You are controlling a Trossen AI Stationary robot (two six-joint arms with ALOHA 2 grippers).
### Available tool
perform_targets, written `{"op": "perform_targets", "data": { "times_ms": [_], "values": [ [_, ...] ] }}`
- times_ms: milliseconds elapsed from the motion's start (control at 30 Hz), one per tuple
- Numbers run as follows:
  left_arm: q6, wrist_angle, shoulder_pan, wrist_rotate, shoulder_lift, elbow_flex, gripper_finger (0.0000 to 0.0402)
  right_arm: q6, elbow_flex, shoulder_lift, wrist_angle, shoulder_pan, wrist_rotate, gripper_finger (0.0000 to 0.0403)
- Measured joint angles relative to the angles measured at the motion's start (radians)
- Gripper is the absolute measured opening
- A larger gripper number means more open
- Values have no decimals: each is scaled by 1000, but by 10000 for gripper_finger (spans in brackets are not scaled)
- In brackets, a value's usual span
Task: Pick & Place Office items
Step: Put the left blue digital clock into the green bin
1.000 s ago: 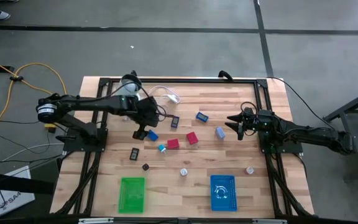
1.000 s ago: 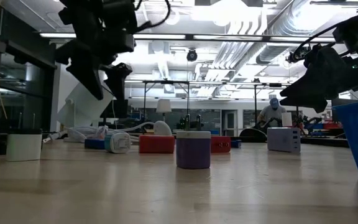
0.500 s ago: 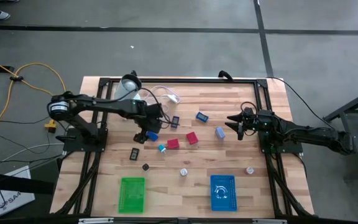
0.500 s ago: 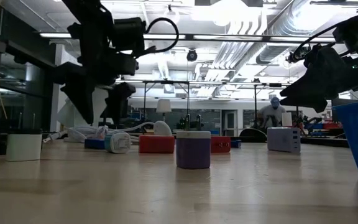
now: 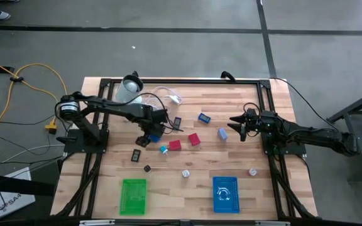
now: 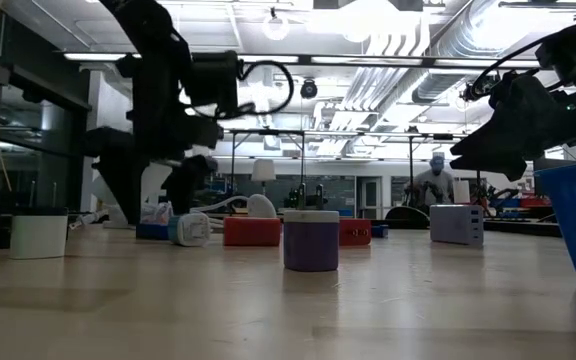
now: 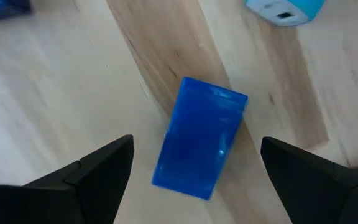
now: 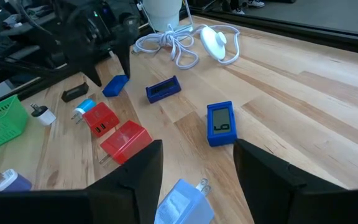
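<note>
Left gripper [image 7: 194, 165] hangs spread wide, straddling the blue block [image 7: 201, 138] lying on the desk [image 7: 61, 106] between its fingers, not touching it. Well beyond, right gripper [image 5: 238, 127] hovers part-open, empty, pale blue plug [image 8: 183, 202] just ahead.

high: straight down | low: table-level | wrists: close | shared, likely: blue block [image 7: 201, 138]
</note>
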Motion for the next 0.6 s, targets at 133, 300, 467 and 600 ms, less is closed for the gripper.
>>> {"op": "perform_targets", "data": {
  "times_ms": [133, 300, 467, 600],
  "values": [
    [-2, 10, 0, -2, 33, 0, 344, 0, 0, 0, 0, 0, 0, 184],
    [10, 17, -1, -31, 40, 2, 344, 0, 0, 0, 0, 0, 0, 184],
    [32, 30, 0, -45, 40, 1, 344, 0, 0, 0, 0, 0, 0, 184],
    [33, 34, 0, -50, 40, 1, 344, 0, 0, 0, 0, 0, 0, 184]
  ]
}}
